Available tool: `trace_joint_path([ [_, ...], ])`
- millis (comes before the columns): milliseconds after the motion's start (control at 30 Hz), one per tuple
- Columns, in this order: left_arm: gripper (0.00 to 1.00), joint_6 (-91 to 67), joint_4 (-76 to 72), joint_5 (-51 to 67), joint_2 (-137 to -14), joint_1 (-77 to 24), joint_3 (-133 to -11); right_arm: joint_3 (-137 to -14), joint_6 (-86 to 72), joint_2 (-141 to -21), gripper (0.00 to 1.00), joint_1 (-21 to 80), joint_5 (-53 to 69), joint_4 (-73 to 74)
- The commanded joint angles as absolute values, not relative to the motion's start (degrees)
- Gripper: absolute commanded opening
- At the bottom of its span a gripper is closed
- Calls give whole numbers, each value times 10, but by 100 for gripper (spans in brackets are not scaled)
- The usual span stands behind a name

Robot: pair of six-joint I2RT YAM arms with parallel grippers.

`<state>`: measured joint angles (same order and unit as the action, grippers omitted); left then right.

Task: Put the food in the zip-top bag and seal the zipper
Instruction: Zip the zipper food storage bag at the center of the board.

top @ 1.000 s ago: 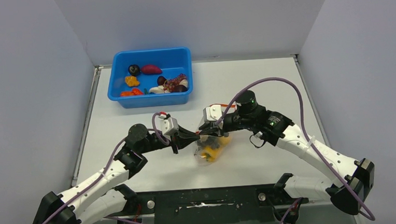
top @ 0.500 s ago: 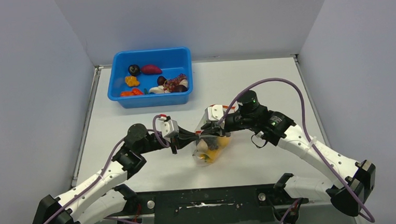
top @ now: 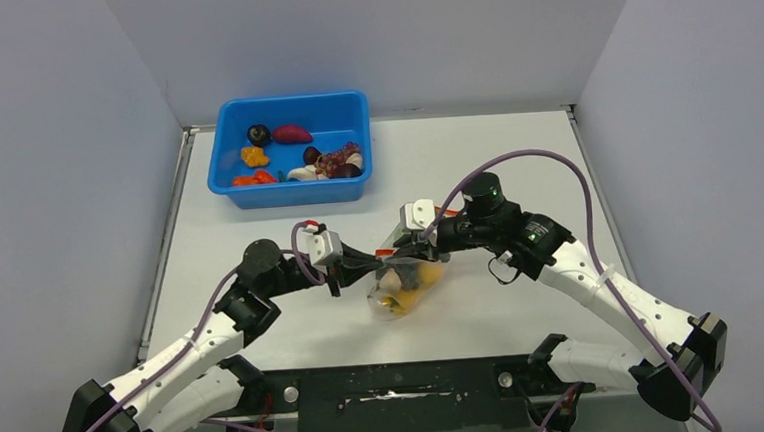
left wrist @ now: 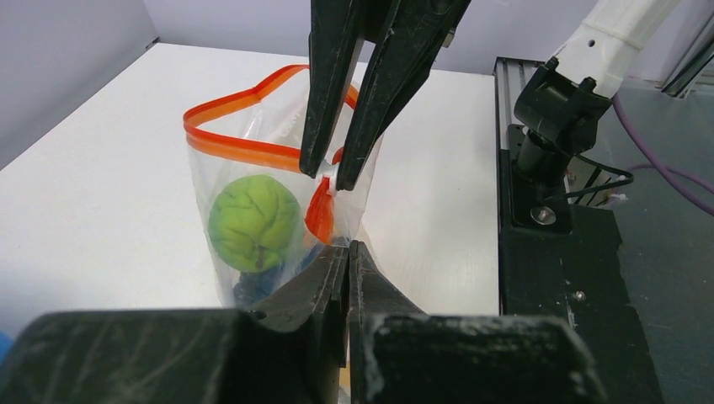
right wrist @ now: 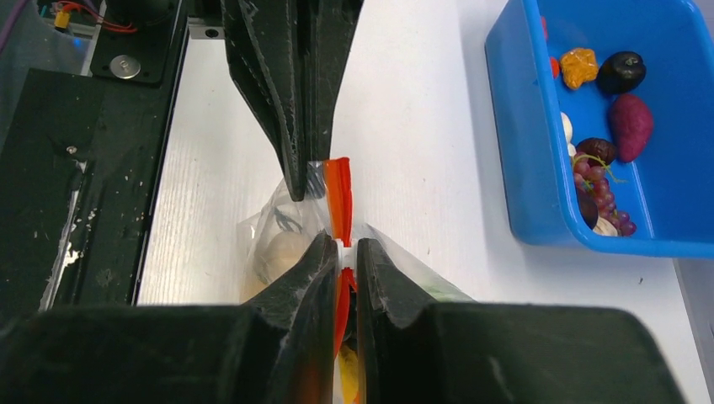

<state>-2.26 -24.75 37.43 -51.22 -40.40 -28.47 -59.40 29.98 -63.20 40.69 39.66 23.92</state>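
The clear zip-top bag (top: 399, 287) hangs between both grippers at the table's centre, with a green ball (left wrist: 254, 220), yellow and dark food inside. My left gripper (left wrist: 347, 246) is shut on the bag's end by the red-orange zipper (left wrist: 244, 151). My right gripper (right wrist: 343, 248) is shut on the zipper's white slider (right wrist: 343, 251), close to the left fingers. In the left wrist view the zipper strip beyond the slider gapes open in a loop.
A blue bin (top: 296, 192) stands at the back left of the table with several loose food pieces (top: 291, 134) in it; it also shows in the right wrist view (right wrist: 522, 168). The black mounting rail (top: 398, 385) runs along the near edge.
My right gripper has shifted slightly right and my left slightly left. The bag's bottom has swung a little to the left. Both grips are unchanged.
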Motion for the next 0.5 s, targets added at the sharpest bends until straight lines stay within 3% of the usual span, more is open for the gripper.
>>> trace_joint_path([
  [0, 0, -25, -282, 385, -482, -405, -310, -607, 304, -617, 0, 377, 356, 257],
  [267, 0, -38, -277, 372, -490, -404, -314, -594, 282, -629, 0, 373, 408, 214],
  [300, 12, -46, -270, 365, -496, -404, -319, -594, 276, -632, 0, 373, 417, 206],
  [467, 34, -66, -234, 365, -529, -403, -355, -587, 280, -627, 0, 373, 429, 175],
])
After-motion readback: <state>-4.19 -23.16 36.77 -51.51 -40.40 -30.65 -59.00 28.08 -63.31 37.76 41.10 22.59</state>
